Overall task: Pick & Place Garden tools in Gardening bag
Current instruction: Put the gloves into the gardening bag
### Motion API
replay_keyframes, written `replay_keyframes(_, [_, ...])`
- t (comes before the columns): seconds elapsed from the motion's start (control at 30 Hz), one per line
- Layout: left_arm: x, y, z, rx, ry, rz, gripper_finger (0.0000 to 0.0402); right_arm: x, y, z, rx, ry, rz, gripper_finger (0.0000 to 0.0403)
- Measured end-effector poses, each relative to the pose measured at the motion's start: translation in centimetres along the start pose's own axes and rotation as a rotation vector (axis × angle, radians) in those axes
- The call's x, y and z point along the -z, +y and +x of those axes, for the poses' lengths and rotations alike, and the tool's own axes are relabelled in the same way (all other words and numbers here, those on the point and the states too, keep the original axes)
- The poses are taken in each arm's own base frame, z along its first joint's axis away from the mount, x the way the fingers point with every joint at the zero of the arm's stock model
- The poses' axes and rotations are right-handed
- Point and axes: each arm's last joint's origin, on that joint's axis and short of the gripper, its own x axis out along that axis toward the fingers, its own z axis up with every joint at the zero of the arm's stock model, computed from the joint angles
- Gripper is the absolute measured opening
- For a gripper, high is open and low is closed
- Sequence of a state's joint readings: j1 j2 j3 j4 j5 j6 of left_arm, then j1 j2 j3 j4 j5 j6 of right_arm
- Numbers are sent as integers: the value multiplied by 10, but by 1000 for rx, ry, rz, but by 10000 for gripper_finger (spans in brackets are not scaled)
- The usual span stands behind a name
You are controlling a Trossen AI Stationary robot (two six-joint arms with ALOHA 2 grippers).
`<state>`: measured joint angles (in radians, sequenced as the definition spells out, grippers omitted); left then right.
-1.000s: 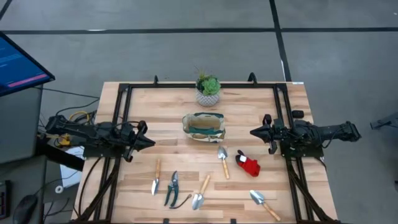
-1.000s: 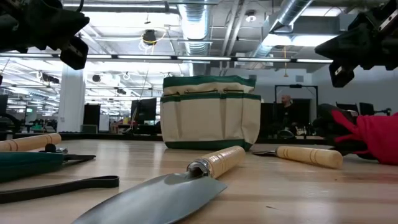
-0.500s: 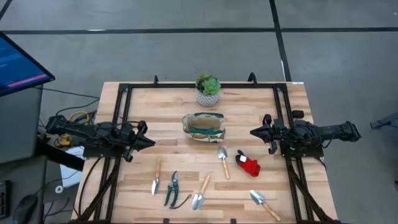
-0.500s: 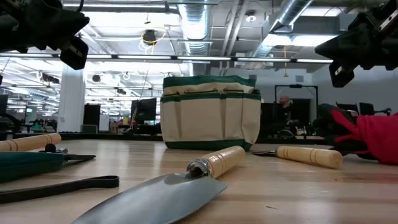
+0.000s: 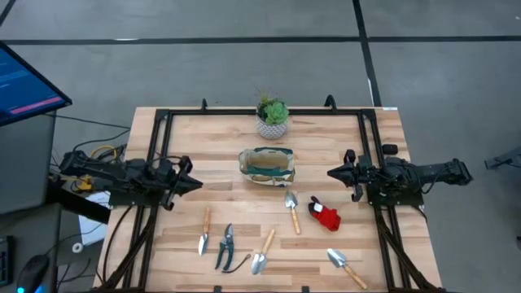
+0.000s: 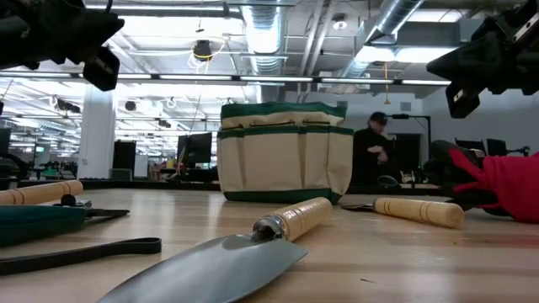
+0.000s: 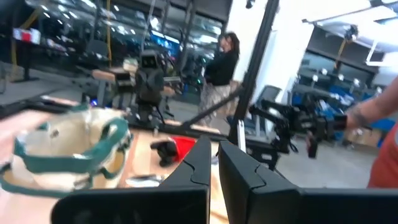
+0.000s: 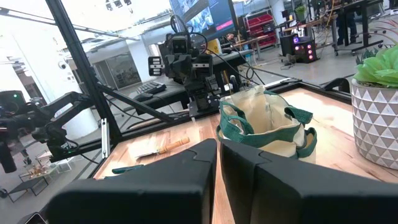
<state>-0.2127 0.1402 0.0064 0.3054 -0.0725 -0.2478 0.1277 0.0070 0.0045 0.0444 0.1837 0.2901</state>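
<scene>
The beige gardening bag (image 5: 266,166) with green trim stands upright on its base mid-table, its mouth open. The tools lie flat on the wood in front of it: a trowel (image 5: 291,209), a red item (image 5: 324,216), a second trowel (image 5: 345,266), a third trowel (image 5: 262,252), pruning shears (image 5: 225,247) and a narrow wooden-handled tool (image 5: 204,231). My left gripper (image 5: 198,184) hovers left of the bag, shut and empty. My right gripper (image 5: 331,172) hovers right of the bag, shut and empty. Both point at the bag (image 8: 264,124).
A white pot with a green plant (image 5: 272,116) stands behind the bag near the far edge. A black frame (image 5: 260,111) runs along the table's far edge and sides. Bare wood lies between each gripper and the bag. A person (image 6: 373,151) stands in the room beyond.
Both grippers and all the tools have kept still. A person in the room beyond the table now stands taller right of the bag in the low view.
</scene>
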Motion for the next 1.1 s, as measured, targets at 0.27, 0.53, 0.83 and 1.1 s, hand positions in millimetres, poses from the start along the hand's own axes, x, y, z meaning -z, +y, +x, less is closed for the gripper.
replay_keyframes(0.27, [-14, -4, -1, 37, -148, -15, 2, -6, 1, 0, -28, -52, 486, 17])
replay_keyframes(0.53, [-20, -3, -2, 1, -211, -12, 2, -18, 4, -2, -98, -161, 753, 17])
replay_keyframes(0.83, [-20, -1, -2, -68, -228, -20, 2, -99, 21, -19, -79, -349, 500, 52])
replay_keyframes(1.1, [-20, -1, -2, -66, -233, -24, 2, -148, 41, 5, 208, 285, 312, 113])
